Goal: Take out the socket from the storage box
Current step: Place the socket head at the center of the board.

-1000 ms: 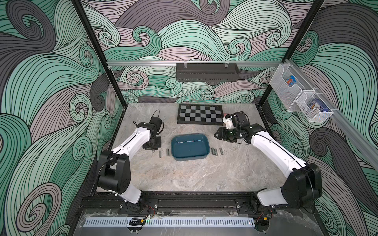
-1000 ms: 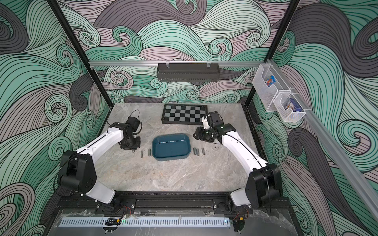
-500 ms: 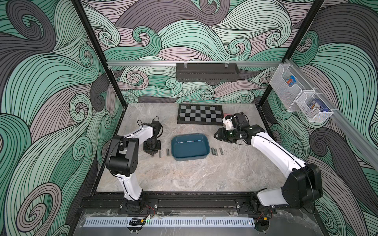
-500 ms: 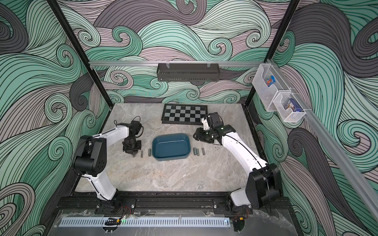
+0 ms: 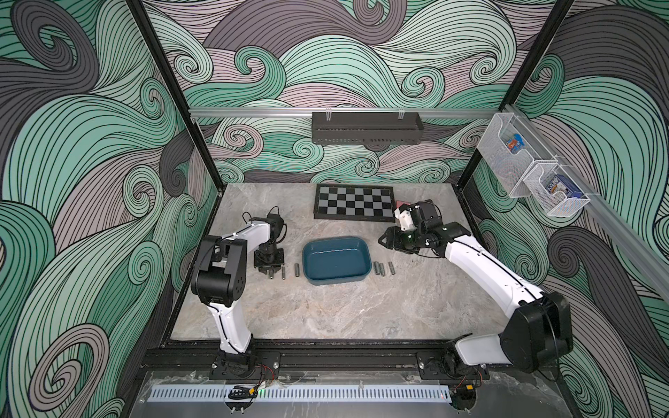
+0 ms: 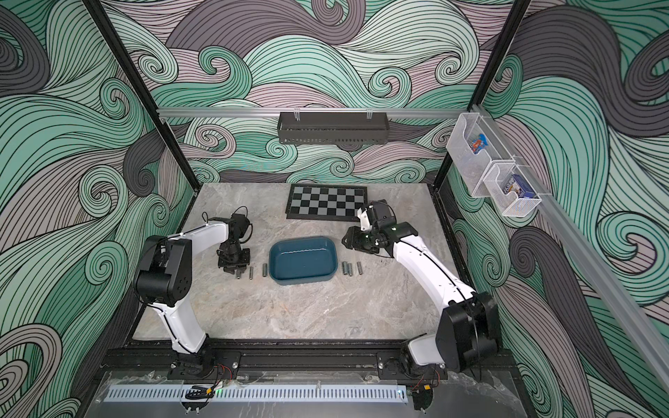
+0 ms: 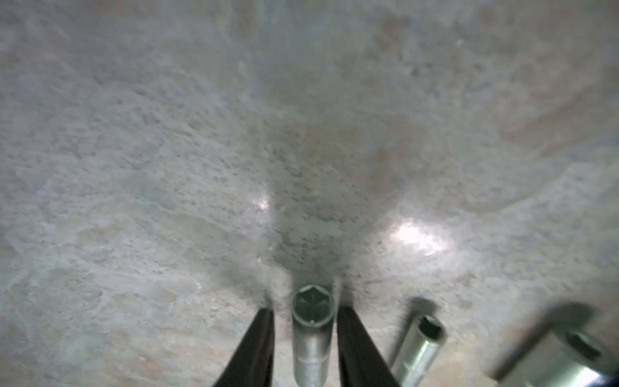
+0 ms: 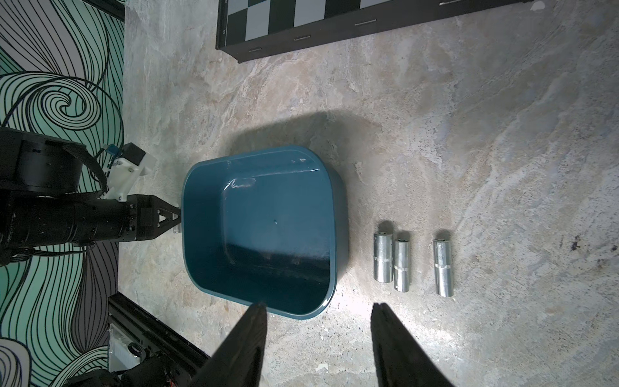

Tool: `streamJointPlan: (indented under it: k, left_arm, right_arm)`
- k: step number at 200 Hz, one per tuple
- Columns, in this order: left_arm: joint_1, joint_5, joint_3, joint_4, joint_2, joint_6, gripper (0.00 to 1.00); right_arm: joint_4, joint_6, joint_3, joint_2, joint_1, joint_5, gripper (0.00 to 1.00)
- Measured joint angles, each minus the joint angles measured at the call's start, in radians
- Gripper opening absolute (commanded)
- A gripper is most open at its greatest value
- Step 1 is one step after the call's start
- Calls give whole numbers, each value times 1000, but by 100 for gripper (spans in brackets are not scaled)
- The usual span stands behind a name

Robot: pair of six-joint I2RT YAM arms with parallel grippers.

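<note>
In both top views the storage box [image 5: 335, 262] [image 6: 303, 258] sits between the 2 grippers and looks empty. The left gripper [image 5: 270, 272] points straight down at the table [image 5: 325, 311] with a socket [image 5: 270, 277] under its tips. 2 more sockets [image 5: 283, 273] lie between those jaws and the box. The right gripper [image 5: 383, 241] slants down off the box's other end, with 3 sockets [image 5: 382, 267] on the table near its jaws. Neither pair of jaws can be read from up here.

The left wrist view settles one pair. The socket [image 7: 312, 335] lies flat between the 2 fingers [image 7: 264, 331] with a bare strip of table on each side, so these jaws are released, not gripping. The neighbours lie parallel outside 1 finger, likely set down as a tidy row.

In the right wrist view the right gripper [image 8: 319, 306] has its fingers well apart with nothing between them, so it is released too. The box's bare floor [image 8: 261, 228] lies straight ahead of them, which confirms it is empty. The 3 sockets [image 8: 402, 264] lie ahead, beyond 1 finger. The task looks practically finished.
</note>
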Motion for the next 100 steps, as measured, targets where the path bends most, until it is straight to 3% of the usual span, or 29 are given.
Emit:
streamJointPlan:
  k: [100]
  left_arm:
    - [2,15,1,1,0,7,44]
  right_arm:
    - [0,0,-2,-1,0,0,55]
